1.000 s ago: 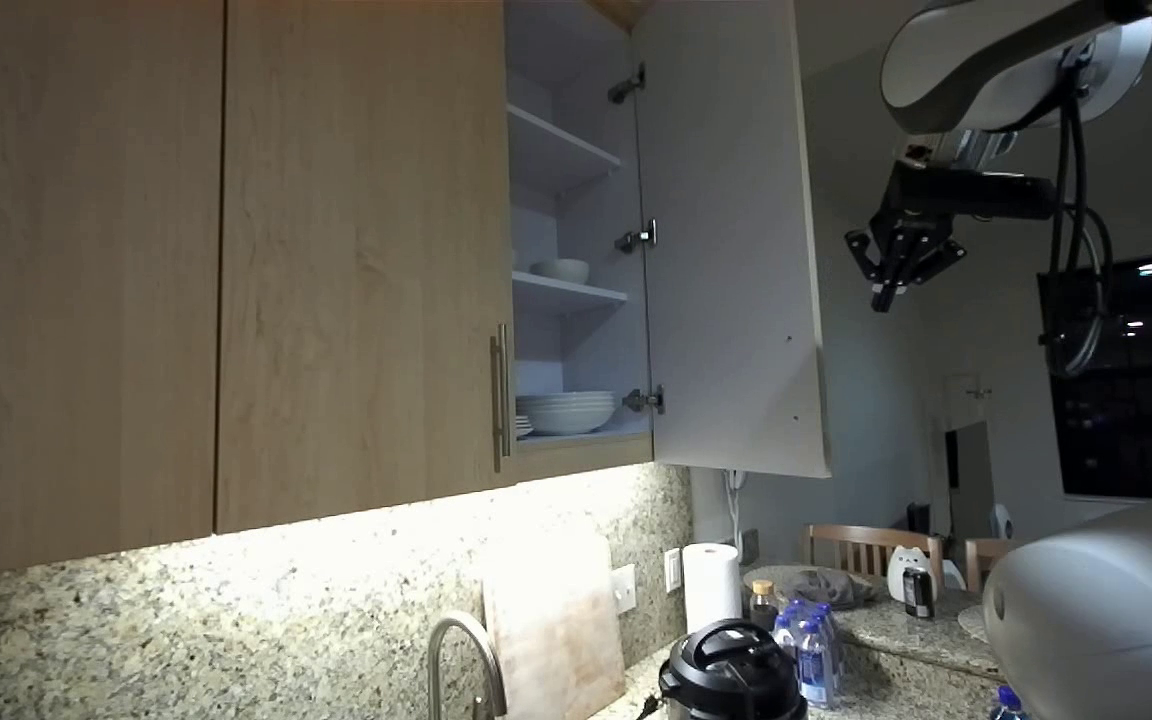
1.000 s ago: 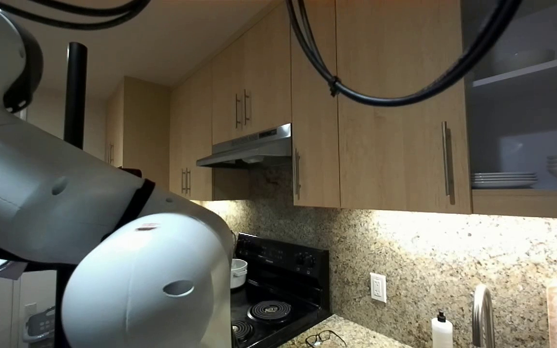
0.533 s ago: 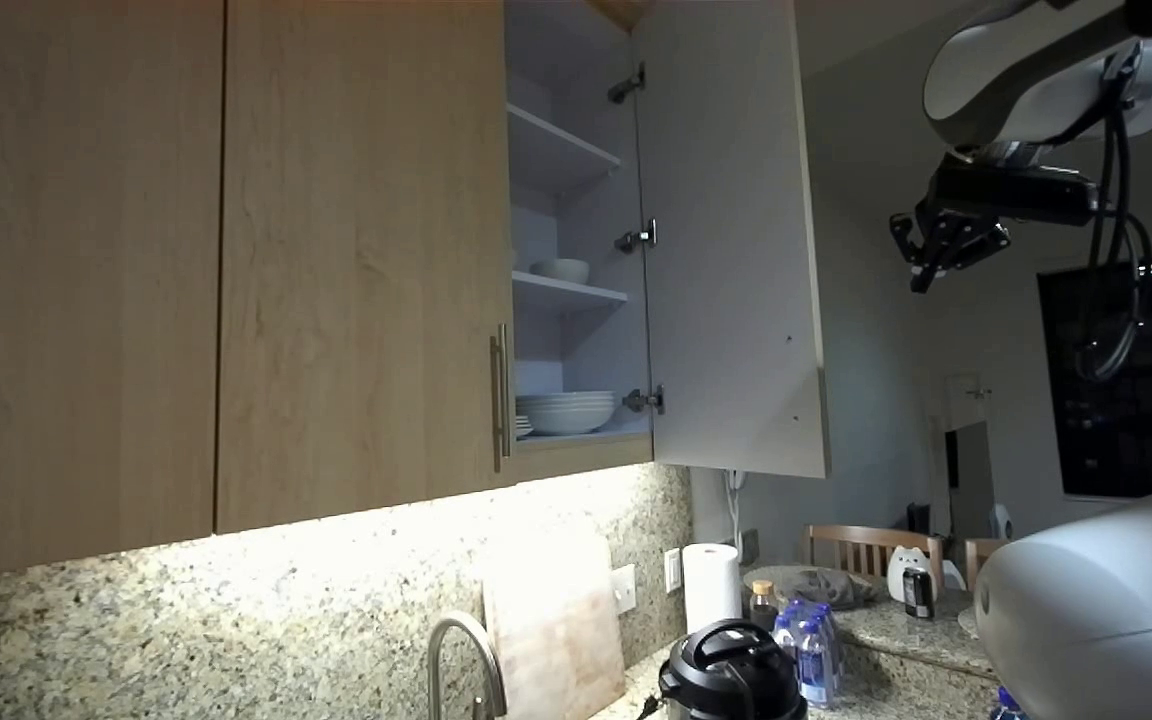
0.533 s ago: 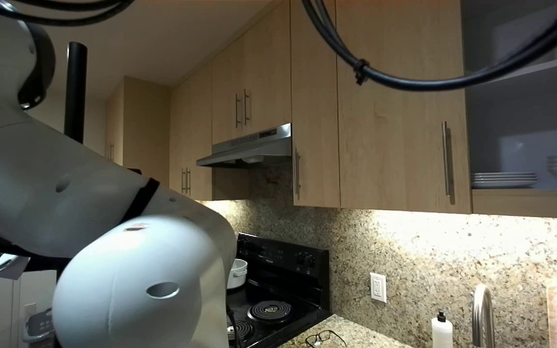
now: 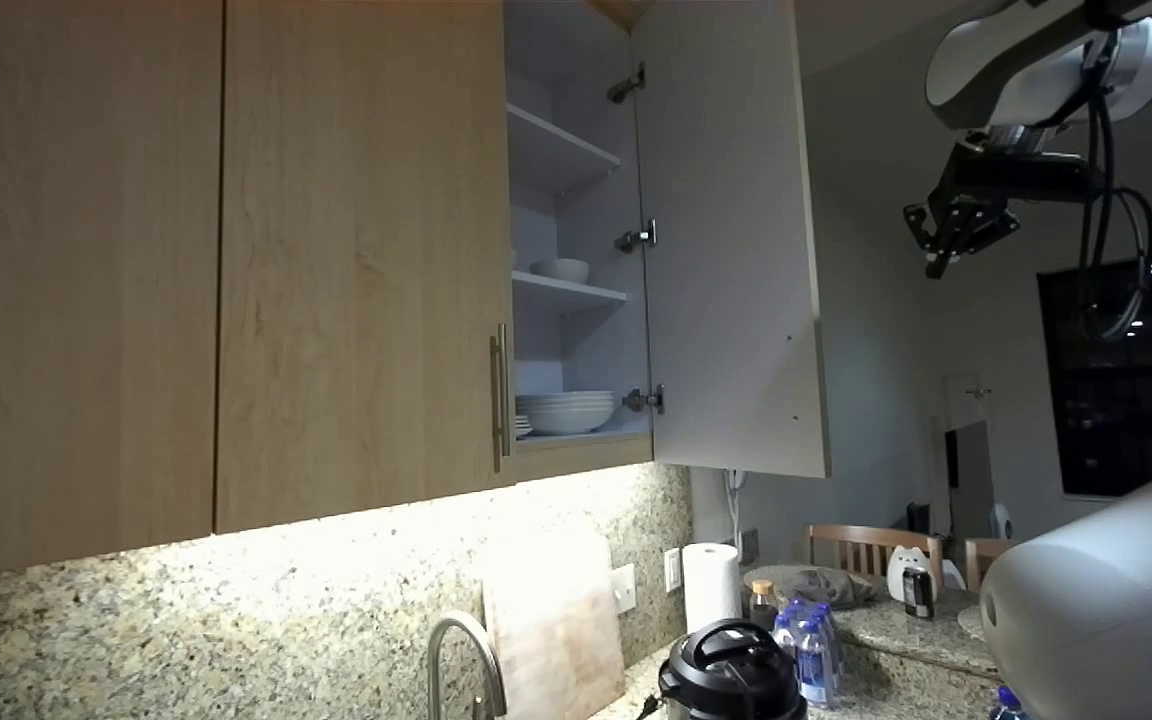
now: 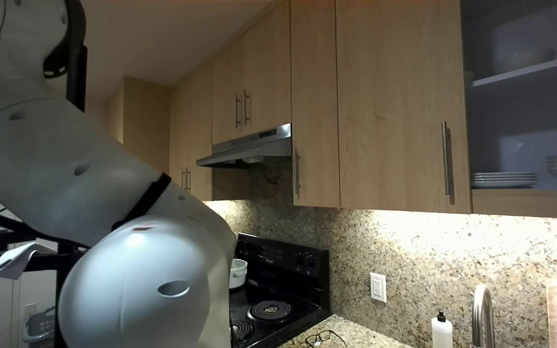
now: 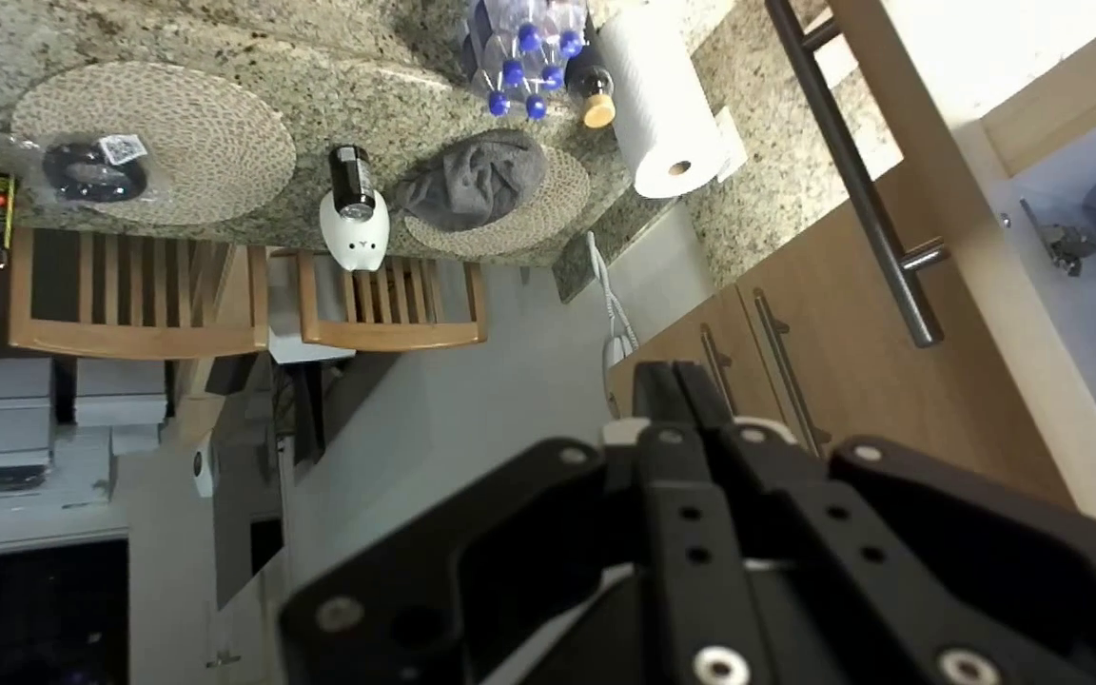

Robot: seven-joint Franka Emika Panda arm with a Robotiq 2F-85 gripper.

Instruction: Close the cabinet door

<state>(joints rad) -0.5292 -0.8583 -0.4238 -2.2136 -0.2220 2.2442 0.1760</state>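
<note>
Arm (image 5: 971, 75) raised; white link (image 6: 65, 154) slopes down to a rounded joint (image 6: 148, 285), dark band (image 6: 144, 200) across the link. Wrist (image 5: 1031, 105) high in an exterior view, gripper (image 5: 936, 264) below it, tips angled downward. Fingers (image 7: 656, 392) together, side by side in the wrist view. Black cables (image 5: 1096, 200) loop beside the wrist.

Black coil range (image 6: 281, 285); white pot (image 6: 238, 274) on top, partly hidden.
Eyeglasses (image 6: 326, 338), dark-framed, on the granite worktop (image 6: 363, 337) near its range-side edge.
Pump bottle (image 6: 442, 333), white, near a gooseneck faucet (image 6: 482, 309).
Paper towel roll (image 5: 712, 590), white, upright.
Wooden chairs (image 7: 144, 338), two, slatted.
Raised counter (image 7: 381, 119): black can (image 7: 351, 176) and white cat-faced figure (image 7: 355, 233) near its chair-side edge; grey cloth (image 7: 477, 181) on a round woven placemat (image 7: 567, 205).
</note>
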